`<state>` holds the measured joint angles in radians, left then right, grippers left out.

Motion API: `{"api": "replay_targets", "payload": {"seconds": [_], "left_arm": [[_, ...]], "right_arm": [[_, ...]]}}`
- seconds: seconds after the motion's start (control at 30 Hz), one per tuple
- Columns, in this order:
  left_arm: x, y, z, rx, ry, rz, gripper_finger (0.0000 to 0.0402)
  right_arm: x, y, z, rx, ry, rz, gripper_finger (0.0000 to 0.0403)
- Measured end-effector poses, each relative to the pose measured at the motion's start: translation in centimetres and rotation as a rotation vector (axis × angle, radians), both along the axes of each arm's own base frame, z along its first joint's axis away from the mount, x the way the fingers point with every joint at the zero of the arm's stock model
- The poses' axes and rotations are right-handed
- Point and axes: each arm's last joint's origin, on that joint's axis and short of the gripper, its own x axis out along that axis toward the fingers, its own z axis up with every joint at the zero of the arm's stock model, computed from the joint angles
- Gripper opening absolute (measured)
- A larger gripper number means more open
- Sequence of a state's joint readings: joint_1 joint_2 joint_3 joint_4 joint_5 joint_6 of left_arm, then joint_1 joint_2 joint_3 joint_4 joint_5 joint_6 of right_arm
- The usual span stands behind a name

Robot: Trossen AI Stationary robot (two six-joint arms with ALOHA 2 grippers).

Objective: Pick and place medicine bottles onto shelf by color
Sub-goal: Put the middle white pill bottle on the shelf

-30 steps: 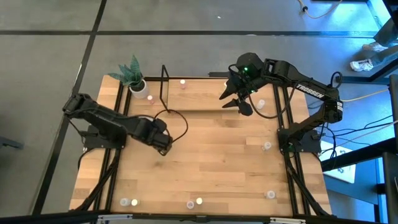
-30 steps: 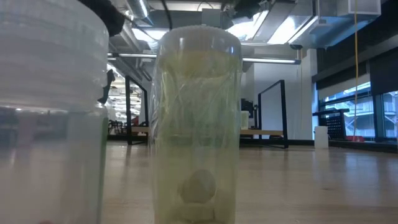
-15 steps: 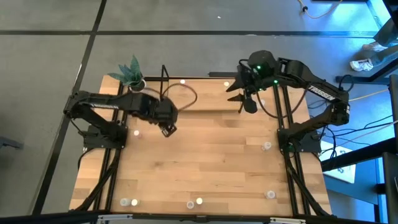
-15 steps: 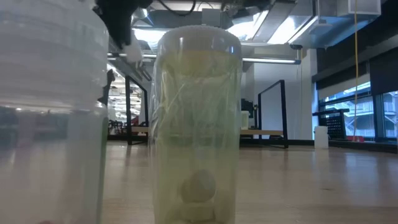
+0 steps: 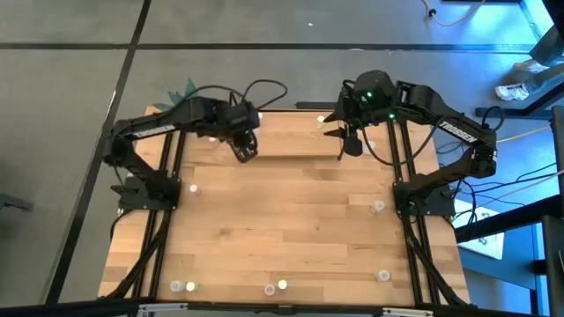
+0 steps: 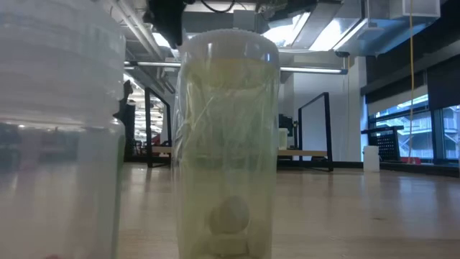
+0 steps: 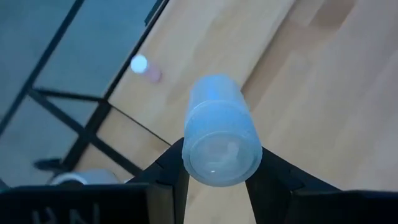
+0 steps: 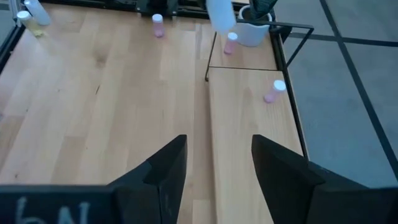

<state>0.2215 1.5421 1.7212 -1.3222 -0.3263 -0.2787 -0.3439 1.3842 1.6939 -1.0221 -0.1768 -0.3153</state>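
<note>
My left gripper [image 5: 244, 151] hangs above the left end of the shelf [image 5: 291, 132], shut on a whitish medicine bottle [image 7: 221, 146]. The shelf is a light-wood board in black rods at the table's far edge. White-topped pink bottles [image 8: 273, 90] [image 8: 230, 42] stand on its board. My right gripper [image 5: 346, 145] hovers open over the shelf's right part with nothing between its fingers [image 8: 168, 168]. More bottles stand scattered on the table, among them one at the left [image 5: 194, 187] and one at the right [image 5: 379, 207]. My left gripper pinches the whitish bottle between its two fingers, on the sides of the round end that faces the wrist camera [image 7: 186, 158]. The fingers come slanting down from above. The bottle juts out past the fingertips, lifted clear above the shelf board.
A white pot with a green plant [image 8: 252, 31] stands at the shelf's left end. Bottles line the table's near edge [image 5: 270, 289] [image 5: 176, 286] [image 5: 383, 276]; two of them fill the low view, a yellowish one [image 6: 226, 144] and a whitish one [image 6: 57, 129].
My left gripper has risen and swung from the table's left middle toward the far edge, rolling as it went, and now hangs over the shelf's left end with the bottle still in its fingers. My right gripper has turned a little above the shelf.
</note>
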Motion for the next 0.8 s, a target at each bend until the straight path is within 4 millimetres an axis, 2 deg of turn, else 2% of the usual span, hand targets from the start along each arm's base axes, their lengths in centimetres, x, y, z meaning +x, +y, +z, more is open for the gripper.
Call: {"api": "replay_targets", "payload": {"seconds": [0.37, 0.8], "left_arm": [[4.0, 3.6, -1.2, 0.020, 0.103, -0.116, 0.0116], [7.9, 7.5, -6.4, -0.007, 0.209, -0.153, 0.0116]], "right_arm": [[0.0, 0.0, 0.0, 0.000, 0.000, 0.000, 0.0182], [0.0, 0.0, 0.0, -0.002, 0.000, 0.000, 0.0182]]}}
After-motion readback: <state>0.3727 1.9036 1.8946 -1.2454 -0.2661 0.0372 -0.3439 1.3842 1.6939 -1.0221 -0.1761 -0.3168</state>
